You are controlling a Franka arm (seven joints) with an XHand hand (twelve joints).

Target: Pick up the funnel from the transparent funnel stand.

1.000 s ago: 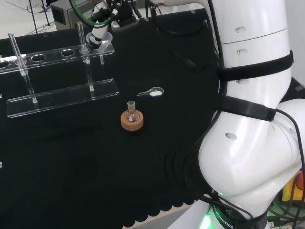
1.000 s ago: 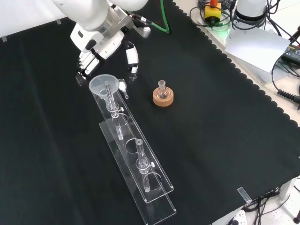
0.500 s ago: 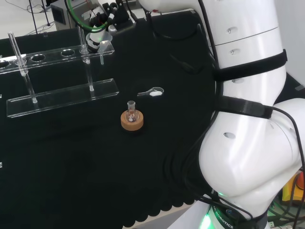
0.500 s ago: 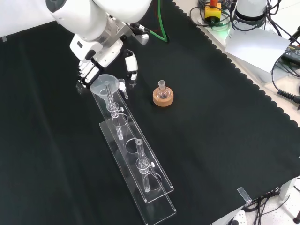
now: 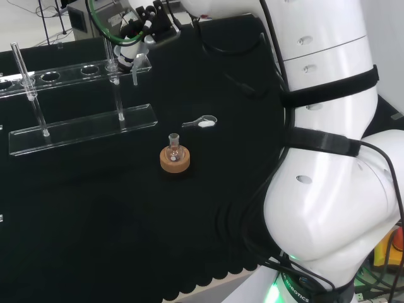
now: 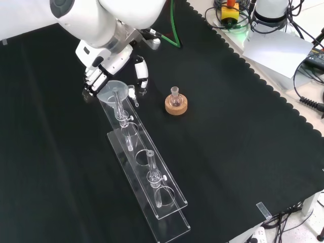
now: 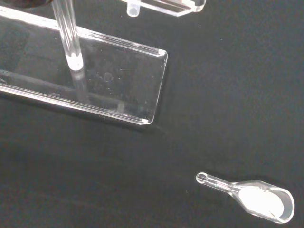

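Observation:
The clear funnel point(image 6: 113, 91) sits in the end hole of the transparent stand point(image 6: 152, 188), its stem hanging below the top plate. My hand point(image 6: 103, 72) hovers right at the funnel's cone, fingers point(image 6: 93, 81) on one side and thumb point(image 6: 140, 72) on the other, relaxed and not closed on the rim. In the head view the hand point(image 5: 134, 45) covers the cone, and the funnel's stem point(image 5: 134, 77) shows under the stand's top plate point(image 5: 63, 71). The wrist view looks down on the stand's base plate point(image 7: 123, 90) and the stem's tip point(image 7: 133, 9).
A clear spoon with white powder point(image 7: 259, 199) lies on the cloth beside the stand's end point(image 5: 201, 123). A small flask on a cork ring point(image 6: 175, 103) stands to the right in the front view point(image 5: 175, 157). Two posts point(image 6: 153, 172) rise from the stand.
The hand has come down and closer over the funnel's cone, its thumb drawing nearer the rim. The funnel and stand have not moved.

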